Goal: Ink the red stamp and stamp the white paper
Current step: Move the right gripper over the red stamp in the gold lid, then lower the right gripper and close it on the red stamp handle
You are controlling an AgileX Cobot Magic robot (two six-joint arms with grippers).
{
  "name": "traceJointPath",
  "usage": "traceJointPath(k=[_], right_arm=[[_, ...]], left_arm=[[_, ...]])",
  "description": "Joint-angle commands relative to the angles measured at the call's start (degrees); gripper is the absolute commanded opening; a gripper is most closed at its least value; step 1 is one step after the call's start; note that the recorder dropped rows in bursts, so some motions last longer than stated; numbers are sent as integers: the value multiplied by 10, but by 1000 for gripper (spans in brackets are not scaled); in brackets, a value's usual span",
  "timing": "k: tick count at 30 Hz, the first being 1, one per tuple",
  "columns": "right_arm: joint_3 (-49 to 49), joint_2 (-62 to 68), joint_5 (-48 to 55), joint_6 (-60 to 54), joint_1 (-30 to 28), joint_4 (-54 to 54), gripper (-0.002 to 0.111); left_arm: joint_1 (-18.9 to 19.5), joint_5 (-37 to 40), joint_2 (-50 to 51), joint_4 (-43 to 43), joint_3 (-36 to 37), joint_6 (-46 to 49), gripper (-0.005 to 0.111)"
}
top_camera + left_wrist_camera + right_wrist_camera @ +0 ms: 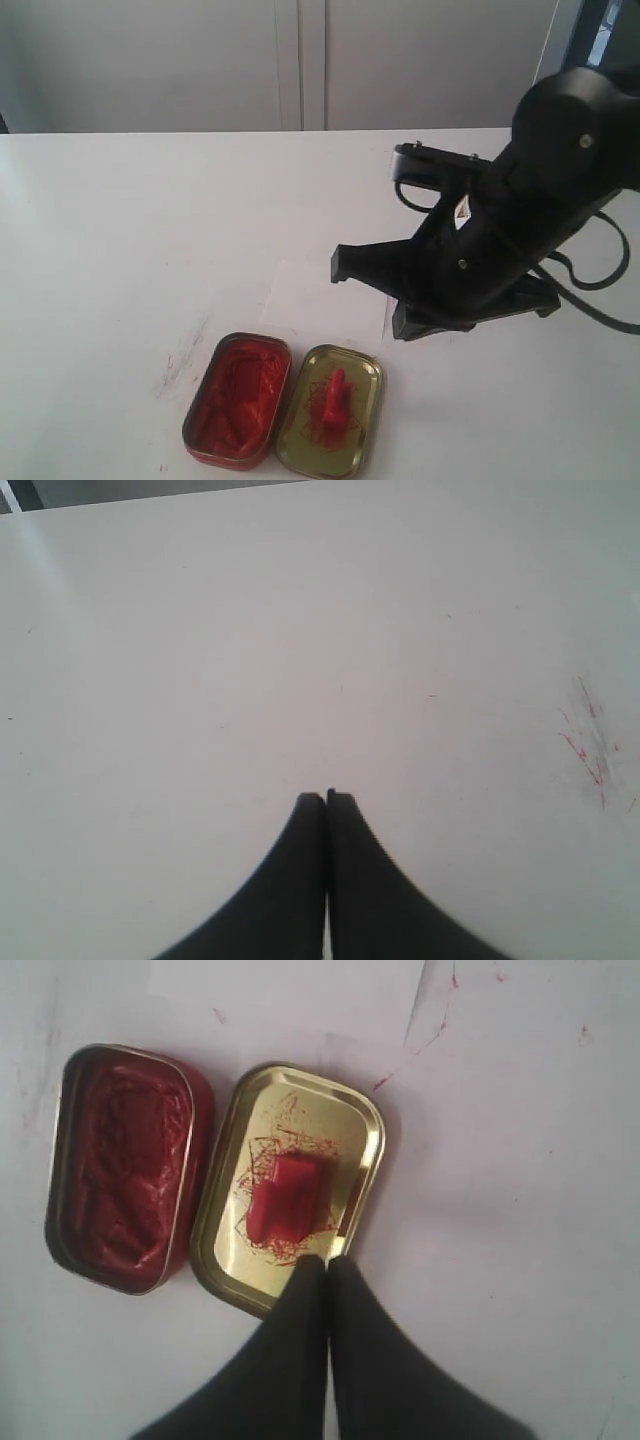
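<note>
The red stamp (335, 400) (285, 1198) lies in the gold tin lid (362, 388) (225, 1255) near the table's front edge. Next to the lid on its left is the open tin of red ink (238, 400) (120, 1165). The white paper (322, 300) (290, 985) lies flat just behind both tins. My right gripper (340, 266) (326, 1262) is shut and empty; it hovers above the paper and lid, its tips over the lid's rim and apart from the stamp. My left gripper (326, 798) is shut and empty over bare table; the exterior view does not show it.
Faint red ink scratches (180, 360) (590, 745) mark the white tabletop (120, 240) left of the ink tin. The right arm's black body (540, 190) and cable fill the right side. Grey cabinet doors stand behind the table.
</note>
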Motion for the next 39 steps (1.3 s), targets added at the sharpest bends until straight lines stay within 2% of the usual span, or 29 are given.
traceJointPath(k=[1, 7, 12, 20, 28, 39], right_arm=[[-19, 34, 3, 52, 27, -28, 0], [-56, 88, -2, 218, 90, -98, 0], [-82, 144, 25, 281, 129, -132, 0], [-93, 168, 23, 291, 134, -144, 1], [-93, 171, -7, 296, 134, -137, 25], [-93, 213, -16, 296, 134, -115, 27]], left_arm=[[0, -3, -3, 0, 3, 0, 0], [0, -3, -3, 0, 3, 0, 0], [0, -3, -3, 0, 3, 0, 0], [0, -3, -3, 0, 3, 0, 0], [0, -3, -3, 0, 3, 0, 0], [0, -3, -3, 0, 3, 0, 0]])
